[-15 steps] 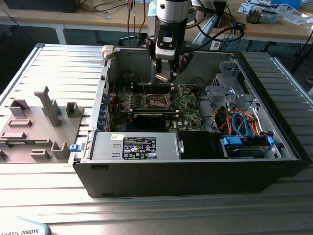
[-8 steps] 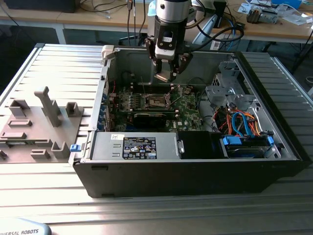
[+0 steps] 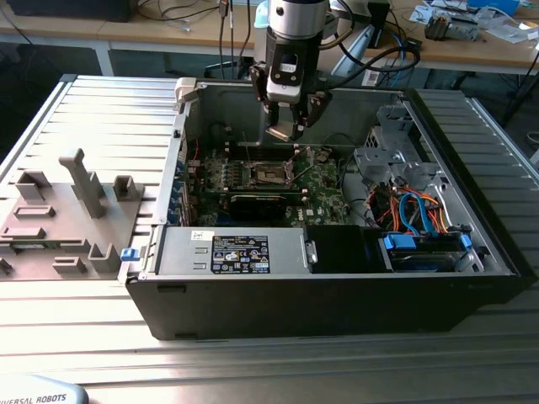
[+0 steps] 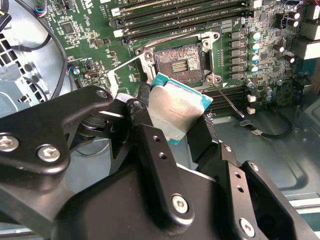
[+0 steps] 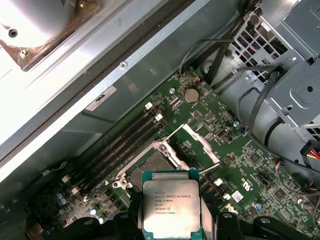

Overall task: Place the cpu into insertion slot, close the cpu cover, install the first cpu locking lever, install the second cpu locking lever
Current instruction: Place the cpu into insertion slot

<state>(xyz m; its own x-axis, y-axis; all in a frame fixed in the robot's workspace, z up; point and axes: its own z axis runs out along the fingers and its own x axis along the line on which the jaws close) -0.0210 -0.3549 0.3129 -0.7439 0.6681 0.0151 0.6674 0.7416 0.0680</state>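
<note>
Cpu: you have the cpu (image 5: 171, 207) hanging in the gripper (image 4: 172, 122) over the board (image 4: 90, 35). It is near the slot (image 4: 179, 62) but apart from it, not seated.
Fingers: your black fingers (image 4: 145, 132) pinch the cpu by two opposite edges.
Facing: the silvery lid faces up at the first wrist view, with a thin green rim around it. In the second wrist view the chip looks tilted.
Long axis: the chip is nearly square, so you get no clear long axis. In both wrist views its edges look turned against the slot's edges.
Slot: it lies open and bare, and you can see its contact field inside the metal border.
Cover: the cover (image 5: 202, 143) stands swung up off the slot along one side.
Lever: a thin lever (image 4: 227, 100) juts free from a corner of the slot, unlatched.
Close by: long black memory slots (image 4: 190, 14) run just beside the slot. The raised cover and the loose lever are the things nearest the cpu.
Wider scene: in the exterior view the gripper reaches down into the open case (image 3: 337, 303), which lies on the ribbed table (image 3: 109, 118).
Exterior view's right: a drive cage (image 3: 396, 160) and blue cables (image 3: 413, 210) sit well apart from the slot.
Exterior view's left: a grey fixture (image 3: 80, 210) stands on the table outside the case.
</note>
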